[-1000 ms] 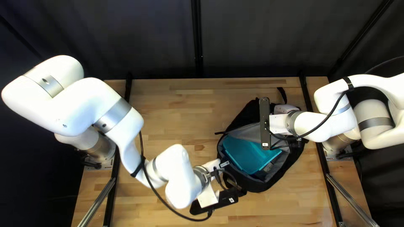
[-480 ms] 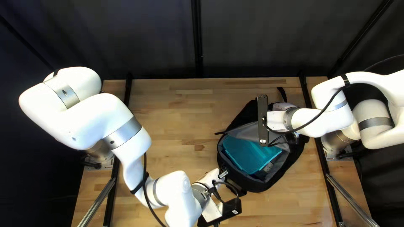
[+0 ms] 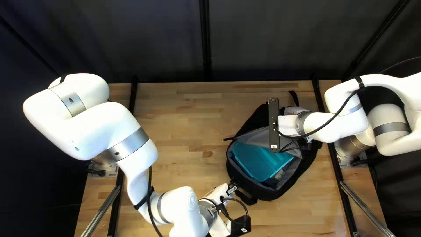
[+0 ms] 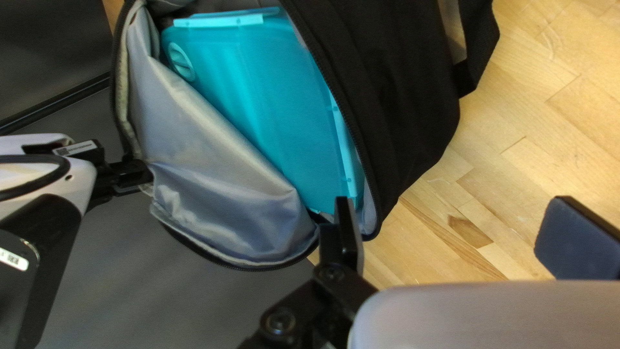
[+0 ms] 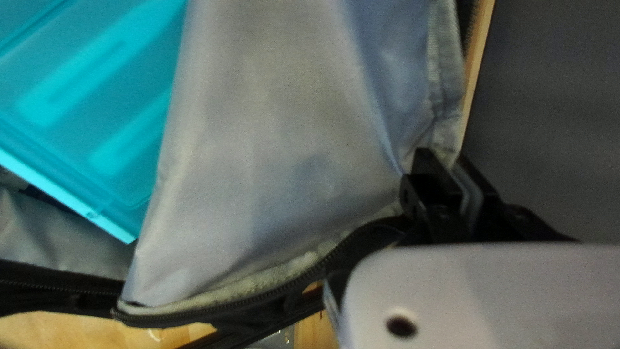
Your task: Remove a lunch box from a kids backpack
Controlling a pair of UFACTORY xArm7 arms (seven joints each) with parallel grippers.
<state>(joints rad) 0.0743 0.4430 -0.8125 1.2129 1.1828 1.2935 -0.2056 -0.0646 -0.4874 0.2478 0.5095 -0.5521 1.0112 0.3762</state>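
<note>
In the top left view, the left claw is just beside the near-left part of the black backpack, low over the wooden counter. A small white label sits on its body, the print too small to read. The right claw is at the far side of the bag, partly hidden by its own arm. Between the 2 claws, the teal lunch box lies inside the open backpack, its far part covered by a grey flap. A dark curtain hangs beyond both claws.

In the left wrist view, the left claw is spread wide, with nothing pinched between its 2 fingers. The lunch box is ahead of it, a corner close to 1 finger; I can't tell whether they touch. A round part shows on the box's lid, farther from the claw. The right claw meets the flap's edge, carrying a white label whose print I can't make out.

In the right wrist view, the right claw is pressed onto the edge of the grey flap, cloth pinched between its fingers. The lunch box lies across the flap from this claw, well apart from it.
</note>
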